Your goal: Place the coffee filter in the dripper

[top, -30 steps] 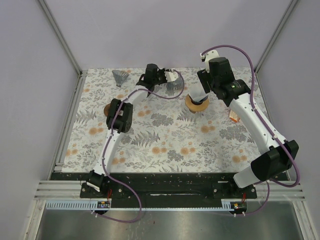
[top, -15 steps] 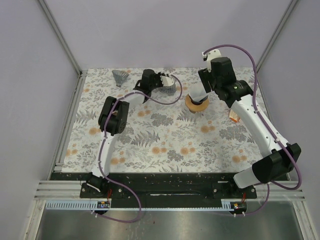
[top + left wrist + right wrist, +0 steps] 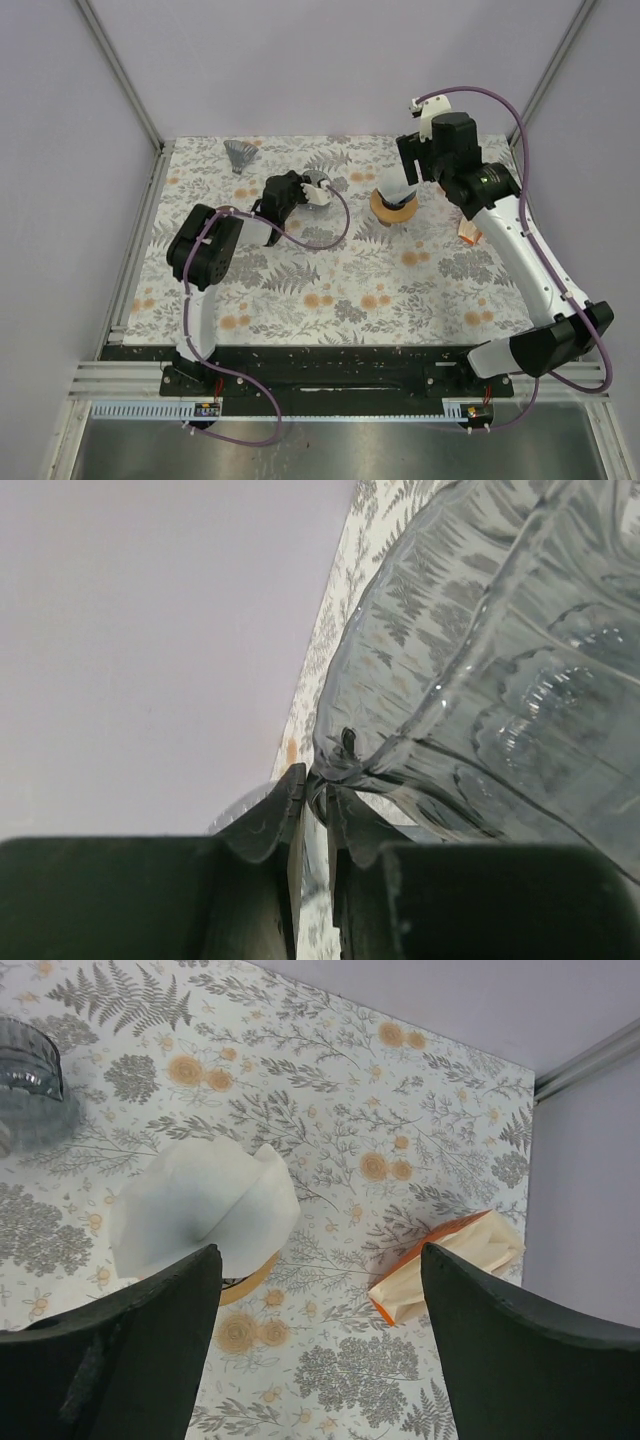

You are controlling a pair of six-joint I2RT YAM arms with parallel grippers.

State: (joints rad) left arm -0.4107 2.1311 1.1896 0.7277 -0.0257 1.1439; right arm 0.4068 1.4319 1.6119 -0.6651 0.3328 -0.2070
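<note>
The white paper coffee filter (image 3: 205, 1205) sits opened into a slumped, puckered cone on a round tan ring (image 3: 250, 1275), on the fern-printed table (image 3: 330, 1080). I judge it nearly weightless, soft and quick to crease, so I would pinch lightly at the raised fold on its upper rim and avoid crushing the cone. My right gripper (image 3: 318, 1260) hangs above it, fingers spread wide, holding nothing. My left gripper (image 3: 315, 785) is clamped on the thin rim of the clear ribbed dripper (image 3: 480, 680), which is well apart from the filter. It looks smooth and probably slippery. An orange packet of spare filters (image 3: 440, 1270) lies near the ring.
</note>
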